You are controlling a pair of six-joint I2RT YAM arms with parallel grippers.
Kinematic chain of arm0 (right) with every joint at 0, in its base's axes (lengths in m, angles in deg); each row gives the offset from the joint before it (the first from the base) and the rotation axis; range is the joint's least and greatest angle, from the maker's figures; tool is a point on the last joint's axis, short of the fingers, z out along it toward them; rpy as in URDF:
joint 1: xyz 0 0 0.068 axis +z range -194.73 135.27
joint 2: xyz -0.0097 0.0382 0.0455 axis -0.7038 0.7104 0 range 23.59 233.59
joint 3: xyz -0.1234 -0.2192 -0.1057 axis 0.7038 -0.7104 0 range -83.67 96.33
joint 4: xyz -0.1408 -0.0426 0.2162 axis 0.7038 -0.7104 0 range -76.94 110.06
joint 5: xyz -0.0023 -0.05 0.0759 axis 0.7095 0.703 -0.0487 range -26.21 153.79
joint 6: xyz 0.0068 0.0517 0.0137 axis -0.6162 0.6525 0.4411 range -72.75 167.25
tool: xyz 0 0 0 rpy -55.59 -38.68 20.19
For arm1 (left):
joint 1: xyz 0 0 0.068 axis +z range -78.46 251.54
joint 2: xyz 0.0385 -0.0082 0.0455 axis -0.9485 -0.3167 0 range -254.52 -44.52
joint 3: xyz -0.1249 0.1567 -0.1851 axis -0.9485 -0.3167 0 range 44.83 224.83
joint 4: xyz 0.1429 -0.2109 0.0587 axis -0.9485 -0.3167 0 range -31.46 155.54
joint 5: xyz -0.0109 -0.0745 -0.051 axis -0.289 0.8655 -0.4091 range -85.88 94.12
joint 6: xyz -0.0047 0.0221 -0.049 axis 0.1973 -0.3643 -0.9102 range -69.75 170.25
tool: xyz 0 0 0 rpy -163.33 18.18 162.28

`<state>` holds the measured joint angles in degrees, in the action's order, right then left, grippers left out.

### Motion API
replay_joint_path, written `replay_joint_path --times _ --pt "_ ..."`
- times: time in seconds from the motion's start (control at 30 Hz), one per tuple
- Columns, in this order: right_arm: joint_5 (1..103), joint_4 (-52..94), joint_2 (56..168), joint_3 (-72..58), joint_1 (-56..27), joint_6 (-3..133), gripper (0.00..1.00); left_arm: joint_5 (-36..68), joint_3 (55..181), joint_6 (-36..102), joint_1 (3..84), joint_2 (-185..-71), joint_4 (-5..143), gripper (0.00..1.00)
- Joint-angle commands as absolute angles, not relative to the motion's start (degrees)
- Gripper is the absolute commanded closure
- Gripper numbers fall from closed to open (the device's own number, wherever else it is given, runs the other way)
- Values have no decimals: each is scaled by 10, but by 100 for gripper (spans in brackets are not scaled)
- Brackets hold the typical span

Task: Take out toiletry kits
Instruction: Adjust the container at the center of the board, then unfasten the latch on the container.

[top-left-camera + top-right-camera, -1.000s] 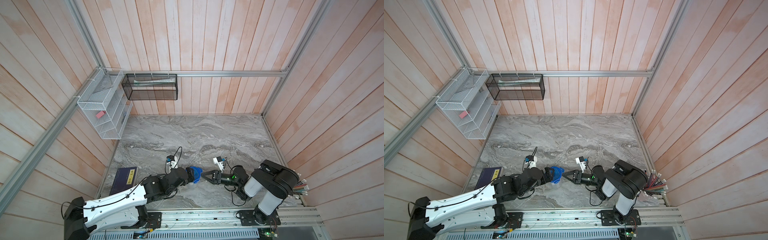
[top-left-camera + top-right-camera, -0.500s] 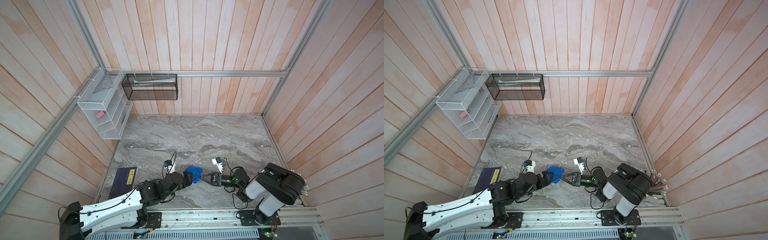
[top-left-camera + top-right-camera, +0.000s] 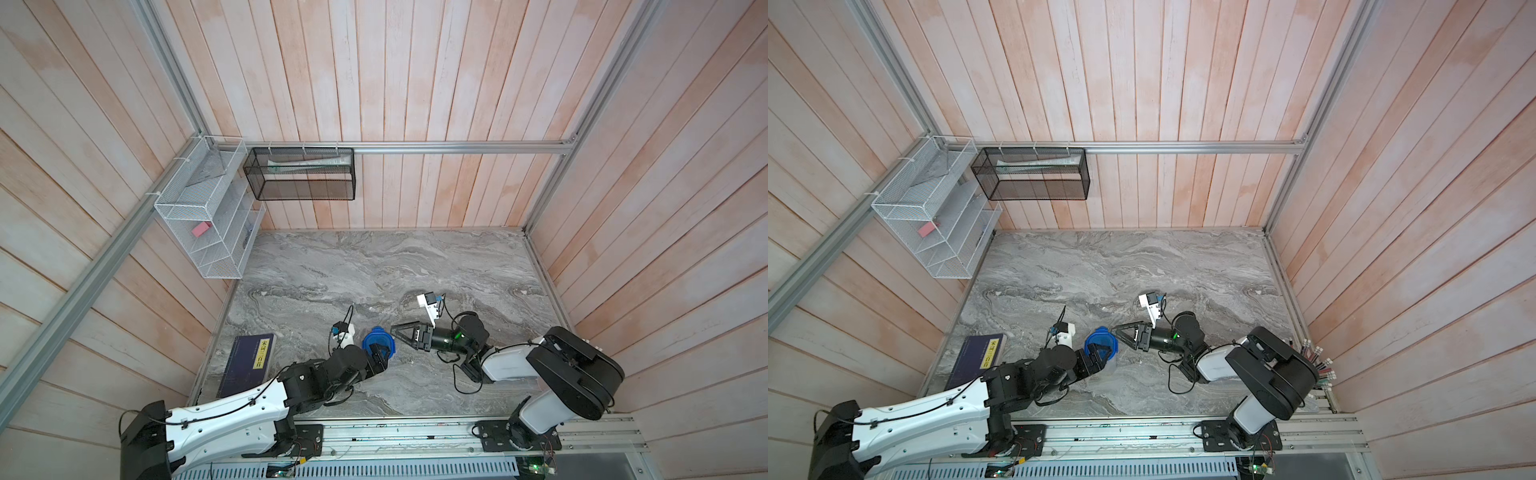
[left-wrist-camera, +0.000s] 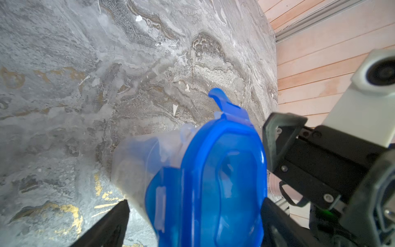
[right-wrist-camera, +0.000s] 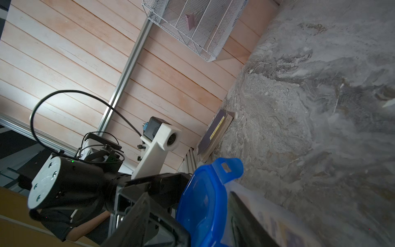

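1. Jar: cloudy clear plastic; lid glossy blue plastic (light passes through).
2. Table: smooth stone-look top, dull sheen.
3. Walls: pale wood planks, matt.
4. Rack: white-coated metal mesh; basket: black mesh.
5. Rail: brushed metal.
6. Right gripper: matt black plastic.

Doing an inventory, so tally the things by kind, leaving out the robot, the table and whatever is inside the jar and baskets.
jar: 1
book: 1
baskets: 2, white basket and black basket
Total: 4
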<state>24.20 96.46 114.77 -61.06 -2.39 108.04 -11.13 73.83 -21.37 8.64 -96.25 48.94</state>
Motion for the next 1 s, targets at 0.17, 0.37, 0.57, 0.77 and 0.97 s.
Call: replay_joint_path --times 0.17,0.37,0.57,0.77,0.97 --pt "219 987 1179 -625 -36 1097 42 -113 712 -224 88 -962 434 3" --pt "207 970 1142 -676 -35 1122 43 -115 699 -237 88 -952 422 3" --pt "182 988 1142 -676 -13 1169 44 -113 690 -244 88 -950 418 4" --pt "182 1040 1179 -664 -8 1207 44 -114 677 -249 88 -944 415 4" --pt "176 1164 1251 -652 -8 1291 45 -116 666 -251 88 -937 415 5"
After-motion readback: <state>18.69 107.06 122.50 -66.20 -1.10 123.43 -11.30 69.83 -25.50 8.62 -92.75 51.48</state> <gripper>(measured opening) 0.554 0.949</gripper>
